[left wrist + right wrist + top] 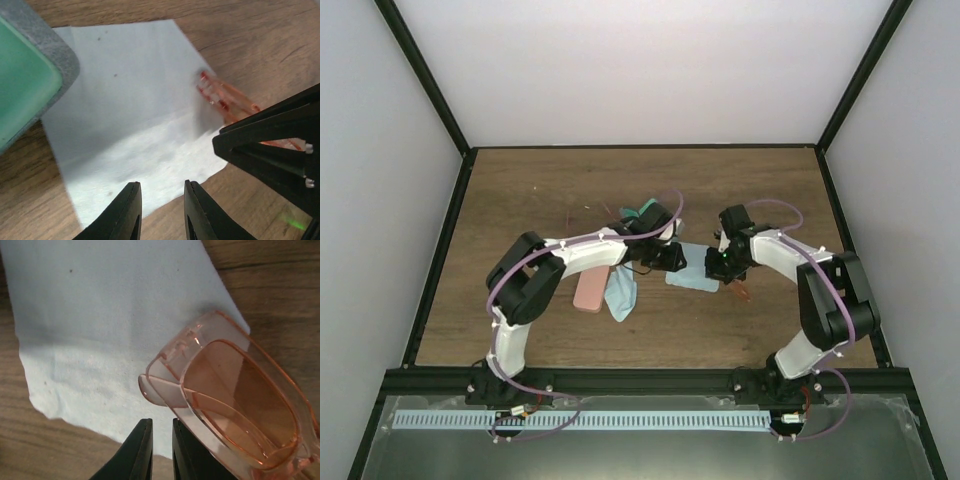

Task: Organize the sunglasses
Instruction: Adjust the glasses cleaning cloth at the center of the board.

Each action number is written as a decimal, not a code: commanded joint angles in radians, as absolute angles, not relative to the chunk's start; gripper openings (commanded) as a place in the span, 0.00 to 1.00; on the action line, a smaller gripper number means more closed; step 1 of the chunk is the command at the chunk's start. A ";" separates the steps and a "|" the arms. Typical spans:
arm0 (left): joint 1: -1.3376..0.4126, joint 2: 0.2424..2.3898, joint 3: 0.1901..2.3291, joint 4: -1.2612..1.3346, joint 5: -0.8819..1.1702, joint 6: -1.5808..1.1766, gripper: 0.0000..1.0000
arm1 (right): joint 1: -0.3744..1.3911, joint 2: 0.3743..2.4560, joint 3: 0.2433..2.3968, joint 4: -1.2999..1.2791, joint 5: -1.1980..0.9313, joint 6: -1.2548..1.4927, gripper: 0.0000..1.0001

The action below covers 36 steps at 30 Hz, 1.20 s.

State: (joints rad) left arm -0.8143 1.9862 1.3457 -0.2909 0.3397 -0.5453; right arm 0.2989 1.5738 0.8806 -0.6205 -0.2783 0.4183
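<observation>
On the left of the wooden table [520,200] lies a pink case [588,290], and a crumpled light blue cloth [620,297] touches its right side. A little farther back sits a grey case [25,75] with a green lining, tucked just beside the left arm's wrist.

The left gripper [161,187] hangs over the left part of a second, flat blue cloth [125,115]. Its jaws are released, standing a narrow way apart, and cloth and bare wood show through the gap.

One pair of sunglasses [235,400], with a translucent pinkish-orange frame and lens, rests at the right edge of that flat cloth, partly on the cloth and partly over bare wood. From the left wrist view it looks blurred, and its far end is hidden beneath the other arm's black fingers.

The right gripper [161,422] sits right against the pair, its jaws drawn almost together with their tips beside the frame. They are not clamped on the frame.
</observation>
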 commanded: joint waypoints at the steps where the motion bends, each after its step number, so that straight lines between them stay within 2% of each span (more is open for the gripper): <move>1: -0.811 2.031 1.386 -0.330 0.333 -0.524 0.26 | 0.282 1.611 0.938 -0.614 -0.215 0.405 0.13; 5: -0.809 2.059 1.382 -0.351 0.314 -0.515 0.26 | 0.281 1.604 0.980 -0.621 -0.198 0.414 0.13; 8: -0.810 2.067 1.382 -0.351 0.310 -0.515 0.27 | 0.280 1.601 0.996 -0.627 -0.213 0.396 0.23; 12: -0.806 2.092 1.404 -0.373 0.290 -0.516 0.29 | 0.280 1.629 0.977 -0.619 -0.231 0.383 0.31; 25: -0.724 2.015 1.370 -0.381 0.295 -0.509 0.33 | 0.354 1.646 0.850 -0.581 -0.296 0.396 0.32; 36: -0.667 1.934 1.355 -0.400 0.283 -0.513 0.39 | 0.495 1.622 0.805 -0.644 -0.377 0.399 0.33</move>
